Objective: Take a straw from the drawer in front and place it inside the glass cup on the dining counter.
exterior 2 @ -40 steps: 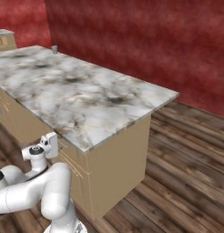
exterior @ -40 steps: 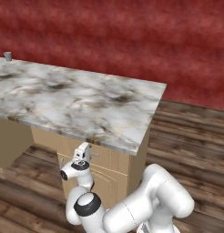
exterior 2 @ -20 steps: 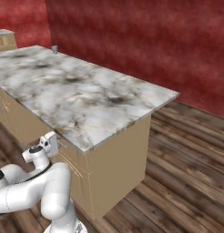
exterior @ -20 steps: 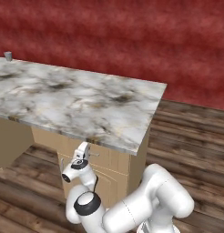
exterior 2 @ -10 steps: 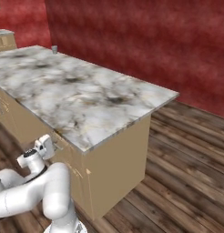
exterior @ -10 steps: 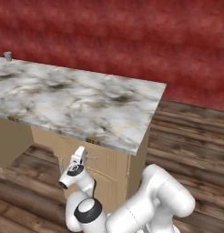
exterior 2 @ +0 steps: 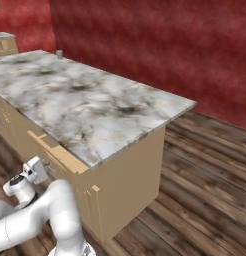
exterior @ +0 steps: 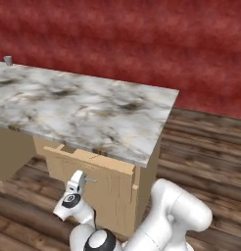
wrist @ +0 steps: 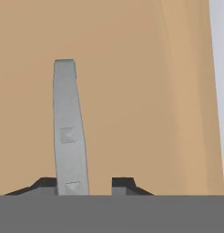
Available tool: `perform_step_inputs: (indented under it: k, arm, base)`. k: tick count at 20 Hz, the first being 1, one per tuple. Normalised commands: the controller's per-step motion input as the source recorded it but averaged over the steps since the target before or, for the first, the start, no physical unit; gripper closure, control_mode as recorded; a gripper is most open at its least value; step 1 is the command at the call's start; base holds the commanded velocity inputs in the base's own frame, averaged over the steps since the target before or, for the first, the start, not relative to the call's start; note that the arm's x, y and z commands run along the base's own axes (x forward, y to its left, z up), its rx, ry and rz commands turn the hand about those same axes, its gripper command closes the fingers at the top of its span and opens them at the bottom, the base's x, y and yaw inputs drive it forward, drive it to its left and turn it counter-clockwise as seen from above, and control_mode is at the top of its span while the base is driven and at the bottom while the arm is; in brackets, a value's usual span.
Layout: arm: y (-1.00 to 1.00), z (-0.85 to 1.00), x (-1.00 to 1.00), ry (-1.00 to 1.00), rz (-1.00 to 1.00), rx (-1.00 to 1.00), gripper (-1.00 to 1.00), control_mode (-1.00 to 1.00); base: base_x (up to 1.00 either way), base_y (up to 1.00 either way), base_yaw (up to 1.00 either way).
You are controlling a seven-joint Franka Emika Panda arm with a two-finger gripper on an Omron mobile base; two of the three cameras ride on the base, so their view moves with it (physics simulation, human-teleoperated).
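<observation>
Fingers (wrist: pixel 84 185) narrowly parted astride the drawer (exterior: pixel 100 177) handle (wrist: pixel 68 132), grip uncertain, bar running lengthwise away.

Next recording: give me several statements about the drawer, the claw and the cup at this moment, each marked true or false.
1. The light-tan wooden drawer under the white-grey marble dining counter is pulled partly out. True.
2. The claw is at the drawer's slim silver bar handle. True.
3. The small grey-white glass cup stands at the counter's near edge above the drawer. False: it stands at the far corner.
4. The claw holds a pale yellow-green straw. False: the handle lies between its tips.
5. The wall behind the counter is blue. False: it is red.
</observation>
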Motion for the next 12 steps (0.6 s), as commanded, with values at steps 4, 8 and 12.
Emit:
perform_step_inputs:
  k: [4,8,12]
  arm:
    - [0.79,0.17,-0.61,0.00,0.00,0.00,1.00,-1.00]
    - [0.79,0.19,-0.65,0.00,0.00,0.00,1.00,-1.00]
    - [0.79,0.18,-0.67,0.01,0.00,0.00,1.00,-1.00]
  base:
    - [0.00,0.00,0.00]
    - [0.00,0.00,0.00]
    - [0.00,0.00,0.00]
